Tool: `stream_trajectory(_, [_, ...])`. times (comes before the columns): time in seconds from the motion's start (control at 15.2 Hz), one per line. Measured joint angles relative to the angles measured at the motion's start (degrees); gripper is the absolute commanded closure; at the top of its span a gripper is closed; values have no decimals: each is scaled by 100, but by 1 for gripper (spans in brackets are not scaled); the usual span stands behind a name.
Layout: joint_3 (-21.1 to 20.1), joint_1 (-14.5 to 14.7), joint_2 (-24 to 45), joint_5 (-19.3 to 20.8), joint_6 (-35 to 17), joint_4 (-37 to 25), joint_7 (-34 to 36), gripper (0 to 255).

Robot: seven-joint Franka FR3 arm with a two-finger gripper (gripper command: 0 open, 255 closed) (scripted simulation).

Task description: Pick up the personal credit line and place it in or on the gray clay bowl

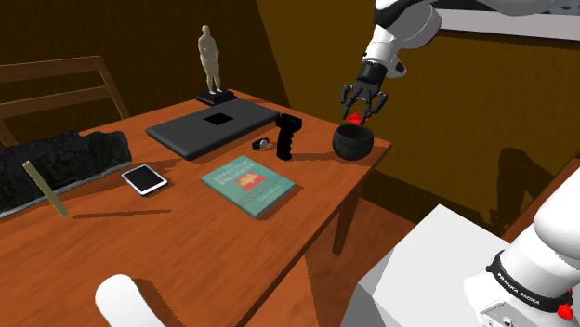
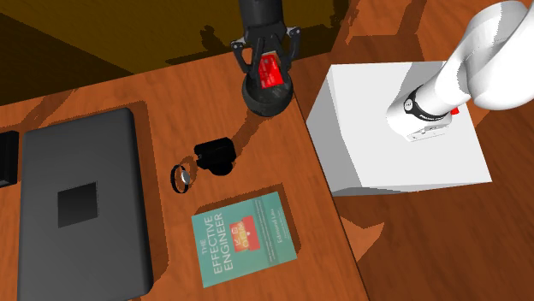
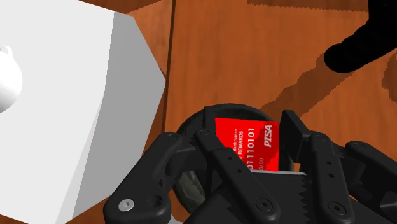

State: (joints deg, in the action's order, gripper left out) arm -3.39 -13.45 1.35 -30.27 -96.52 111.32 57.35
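A red credit card with white print hangs just above the dark round bowl, which stands near the table's corner at the shoulder view's right. My black gripper points down over the bowl and is shut on the card, its fingers clasping the two side edges. From above in the second exterior view, the card sits between the fingers of the gripper, over the bowl. Along the gripper, the card faces the camera and the bowl's rim curves beneath it.
On the wooden table lie a teal book, a grey laptop, a black handle-shaped object, a small ring-like item, a white phone and a figurine. The white stand is beside the table edge.
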Motion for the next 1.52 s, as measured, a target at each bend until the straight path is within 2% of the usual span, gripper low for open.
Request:
stream_trajectory(0.59, [-20, 23, 175, -53, -546, 432, -273, 255])
stream_trajectory(0.99, [-25, 28, 204, -60, -588, 444, -290, 255])
stream_trajectory(1.06, [-25, 28, 202, -60, -588, 445, -291, 0])
stream_trajectory(1.52, [-6, 8, 215, -39, -517, 371, -286, 0])
